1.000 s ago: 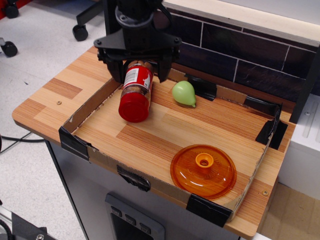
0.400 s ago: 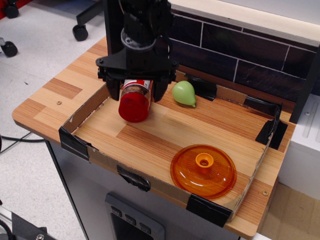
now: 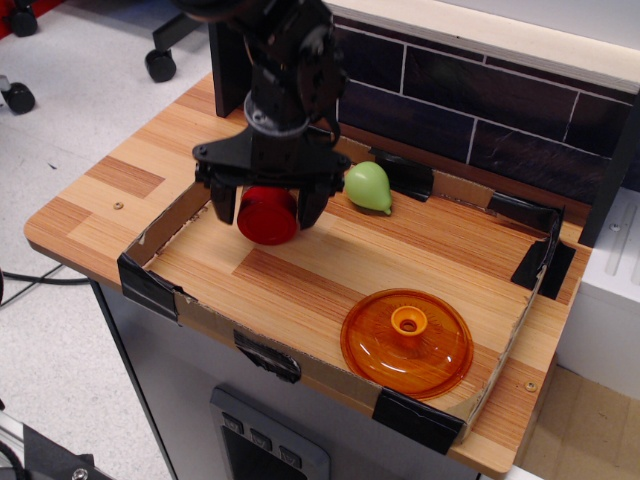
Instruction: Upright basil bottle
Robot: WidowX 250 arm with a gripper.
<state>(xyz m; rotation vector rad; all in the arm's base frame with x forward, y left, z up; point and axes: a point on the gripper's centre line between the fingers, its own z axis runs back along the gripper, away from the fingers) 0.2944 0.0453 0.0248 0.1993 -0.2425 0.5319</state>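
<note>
The basil bottle (image 3: 267,216) lies on its side on the wooden tray floor, near the back left. Only its wide red cap shows, facing the front; the jar body and label are hidden under the gripper. My black gripper (image 3: 266,206) is lowered over the bottle and open. One finger (image 3: 223,203) stands left of the cap and the other right of it, both close beside it. I cannot tell if they touch it. The green pear (image 3: 368,187) lies just right of the gripper.
An orange round lid (image 3: 407,343) with a knob lies at the tray's front right. The low cardboard wall (image 3: 170,214), patched with black tape, rims the tray. A dark tiled wall (image 3: 480,110) runs behind it. A white box (image 3: 615,290) stands at the right.
The gripper has come almost straight down around the cap of the lying bottle. The label is now covered. The bottle, pear and lid have not moved.
</note>
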